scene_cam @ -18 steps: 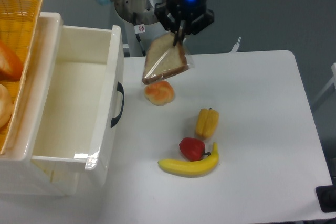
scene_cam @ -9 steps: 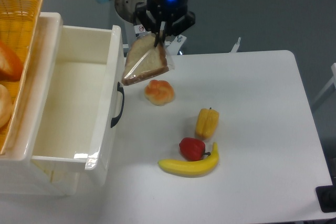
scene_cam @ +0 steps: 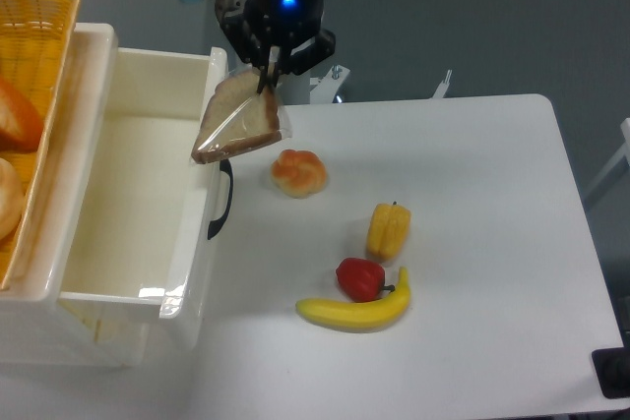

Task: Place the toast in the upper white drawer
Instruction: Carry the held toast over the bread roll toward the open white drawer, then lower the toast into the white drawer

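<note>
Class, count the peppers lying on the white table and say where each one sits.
2. The yellow pepper lies near the table's middle; the red pepper lies just below it, touching the banana.

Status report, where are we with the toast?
Gripper shut on toast, held aloft over drawer's front edge. Not yet inside. Drawer open, nothing in the way.

A white table (scene_cam: 472, 194) with rounded corners fills most of the view under even, soft light. Behind and to its right lies a plain dark grey floor (scene_cam: 492, 17). A small black object (scene_cam: 612, 373) sits at the lower right edge.
</note>
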You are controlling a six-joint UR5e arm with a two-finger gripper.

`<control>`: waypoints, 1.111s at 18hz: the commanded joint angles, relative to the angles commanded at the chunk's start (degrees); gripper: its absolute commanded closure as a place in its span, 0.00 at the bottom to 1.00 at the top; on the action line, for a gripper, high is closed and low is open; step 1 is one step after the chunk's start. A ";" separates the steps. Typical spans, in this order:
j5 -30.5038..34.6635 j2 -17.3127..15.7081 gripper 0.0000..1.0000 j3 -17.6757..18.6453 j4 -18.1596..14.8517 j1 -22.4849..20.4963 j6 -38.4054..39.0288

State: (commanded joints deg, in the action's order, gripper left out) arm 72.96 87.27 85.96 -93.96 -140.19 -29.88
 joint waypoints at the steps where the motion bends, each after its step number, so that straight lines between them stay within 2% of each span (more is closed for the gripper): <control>1: -0.18 0.26 0.89 -0.09 0.00 0.18 0.18; 11: -1.06 2.46 0.87 -0.18 2.81 4.66 3.60; 20: -1.15 4.31 0.87 -0.09 3.43 7.73 3.69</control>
State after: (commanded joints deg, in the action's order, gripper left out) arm 71.81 91.58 85.87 -90.53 -132.46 -26.19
